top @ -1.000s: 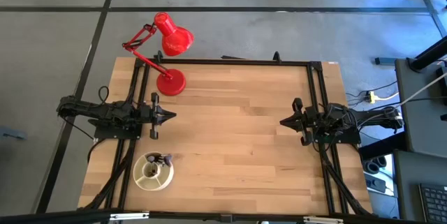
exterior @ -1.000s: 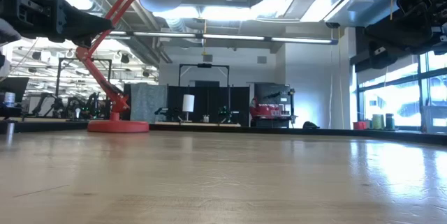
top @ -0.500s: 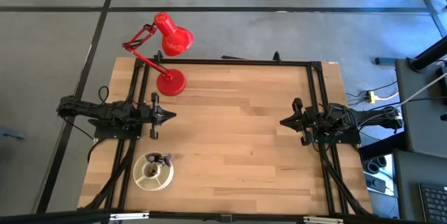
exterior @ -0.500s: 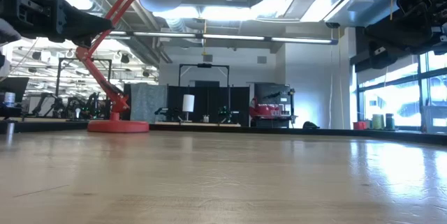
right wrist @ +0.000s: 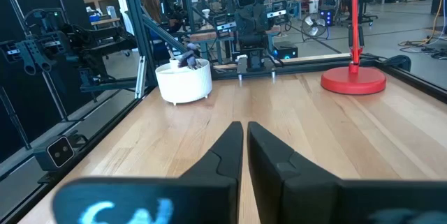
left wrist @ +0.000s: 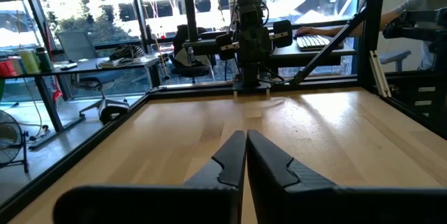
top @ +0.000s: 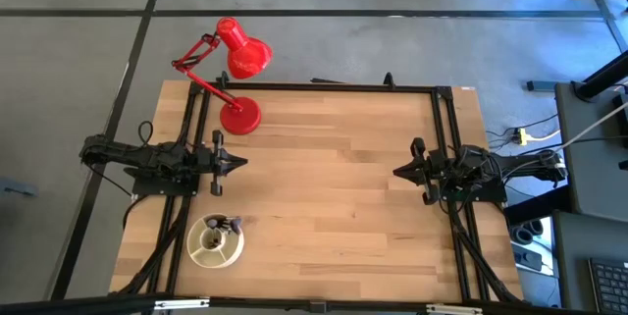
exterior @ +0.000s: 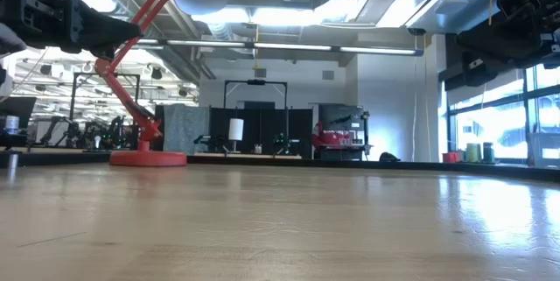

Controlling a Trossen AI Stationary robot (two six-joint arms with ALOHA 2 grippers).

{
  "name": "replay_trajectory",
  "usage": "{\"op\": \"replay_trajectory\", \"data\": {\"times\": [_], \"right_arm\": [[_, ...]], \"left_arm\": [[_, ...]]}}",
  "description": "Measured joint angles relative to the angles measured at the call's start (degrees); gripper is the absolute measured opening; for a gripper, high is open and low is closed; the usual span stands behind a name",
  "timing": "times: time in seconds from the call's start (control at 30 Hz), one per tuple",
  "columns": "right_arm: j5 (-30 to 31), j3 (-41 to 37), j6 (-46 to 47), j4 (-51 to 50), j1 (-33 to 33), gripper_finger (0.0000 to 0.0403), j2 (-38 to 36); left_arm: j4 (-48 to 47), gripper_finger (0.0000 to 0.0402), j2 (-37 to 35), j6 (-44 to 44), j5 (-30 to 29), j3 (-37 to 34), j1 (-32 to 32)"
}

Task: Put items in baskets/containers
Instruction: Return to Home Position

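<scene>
1 table (top: 334, 187), 1 dish (top: 193, 247), 1 red lamp (top: 245, 55), 2 arms (top: 157, 166) (top: 481, 173).

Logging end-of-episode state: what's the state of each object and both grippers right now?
left gripper: shut, empty, raised at the left side.
right gripper: shut, empty, raised at the right side.
white dish: upright near the left arm, holding brushes.
makeup brushes: in the dish, ends sticking up over its rim.
red lamp: standing on its base; cannot tell if lit.

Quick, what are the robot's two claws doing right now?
Left gripper: shut, holding nothing.
Right gripper: shut, holding nothing.
</scene>
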Motion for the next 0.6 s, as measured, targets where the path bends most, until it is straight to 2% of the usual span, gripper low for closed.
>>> {"op": "replay_trajectory", "data": {"times": [0.6], "right_arm": [[0.0,0.0,0.0,0.01,0.02,0.0023,0.0]], "left_arm": [[-0.01,0.0008,0.0,0.0,-0.01,0.0,0.0]]}}
